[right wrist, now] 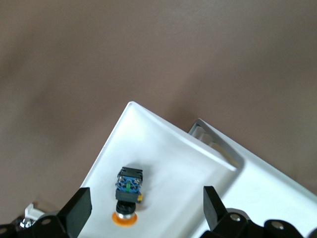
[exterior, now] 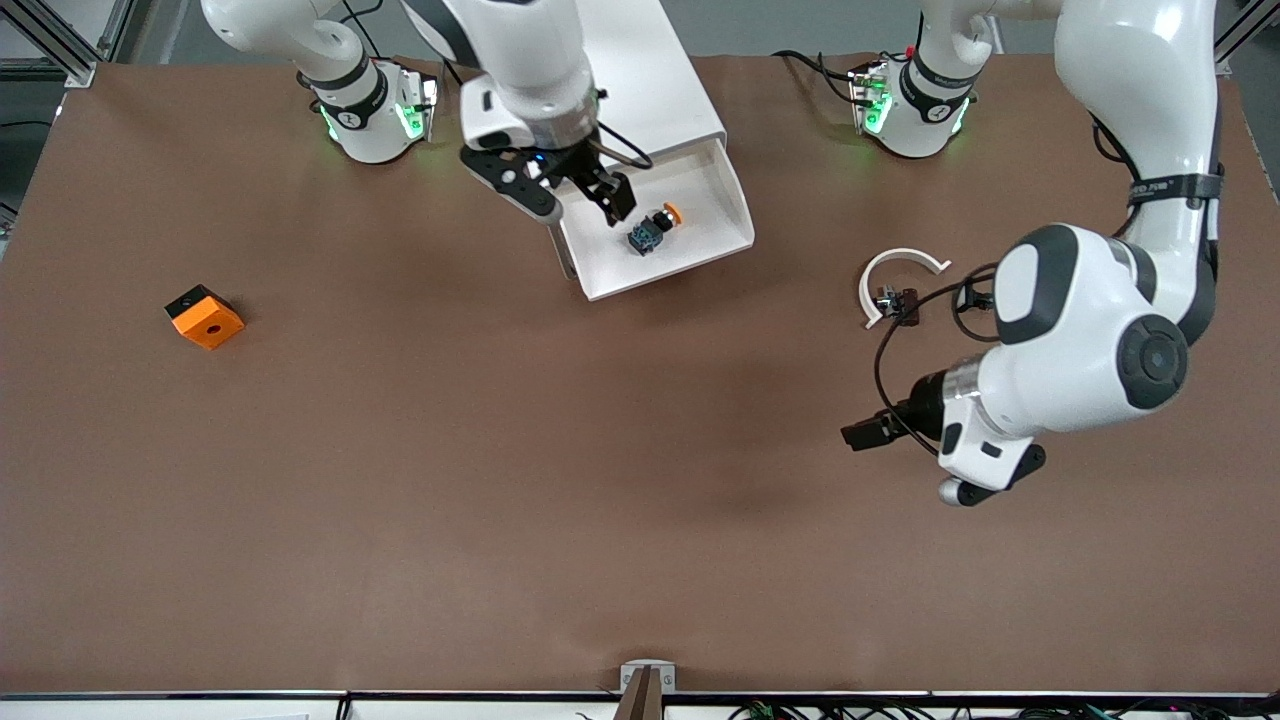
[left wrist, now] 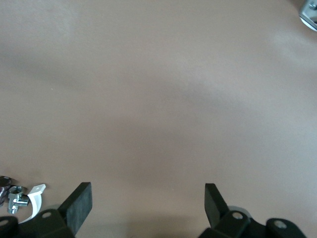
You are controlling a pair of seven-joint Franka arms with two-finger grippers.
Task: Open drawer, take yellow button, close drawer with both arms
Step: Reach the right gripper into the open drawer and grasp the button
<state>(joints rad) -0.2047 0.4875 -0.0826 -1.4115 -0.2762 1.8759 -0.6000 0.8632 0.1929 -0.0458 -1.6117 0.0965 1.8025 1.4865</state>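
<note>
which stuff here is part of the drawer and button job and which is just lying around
Job:
- drawer, pulled open
- button, lying in the drawer
- right gripper, open over the drawer
- left gripper, open, moving over bare table

Lying about:
- orange cube
- white arc with dark clips

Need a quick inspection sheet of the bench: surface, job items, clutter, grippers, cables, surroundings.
Surface: brown table, bare in the middle.
Job's things: drawer pulled open; button lying inside it.
Clutter: orange cube toward the right arm's end; white arc with dark clips toward the left arm's end.
Grippers: right gripper open over the drawer; left gripper open over bare table, moving.
Cables: black cable on the left arm.
Surroundings: metal frame parts and a bracket at the table's edges.
</note>
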